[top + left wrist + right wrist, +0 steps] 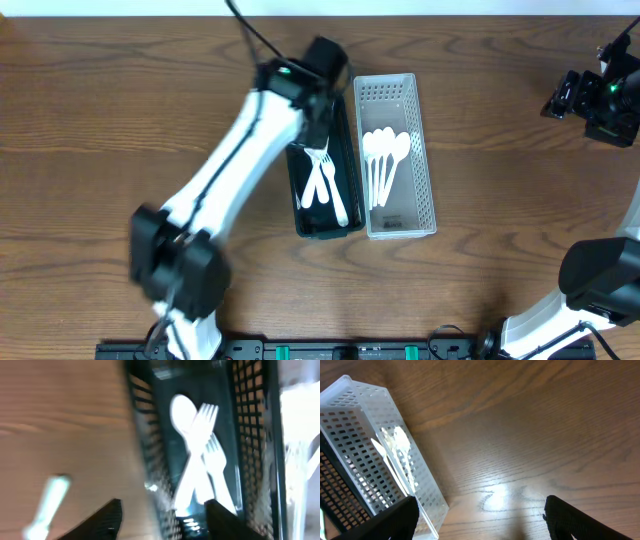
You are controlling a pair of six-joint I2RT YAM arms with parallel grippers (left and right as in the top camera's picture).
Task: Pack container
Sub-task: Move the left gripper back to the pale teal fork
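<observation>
A black mesh bin (345,225) holds white plastic forks and a spoon (322,185). Next to it on the right, a clear perforated bin (428,195) holds several white spoons (384,150). My left gripper (318,112) hovers over the far end of the black bin; in the left wrist view its fingers (162,520) are open and empty, astride the bin's left wall, with the cutlery (200,460) ahead. My right gripper (590,95) is at the far right, open and empty over bare table (480,515), with the clear bin (367,460) to its left.
A pale blurred object (47,505) lies on the wood left of the black bin in the left wrist view. The arm bases stand along the table's front edge.
</observation>
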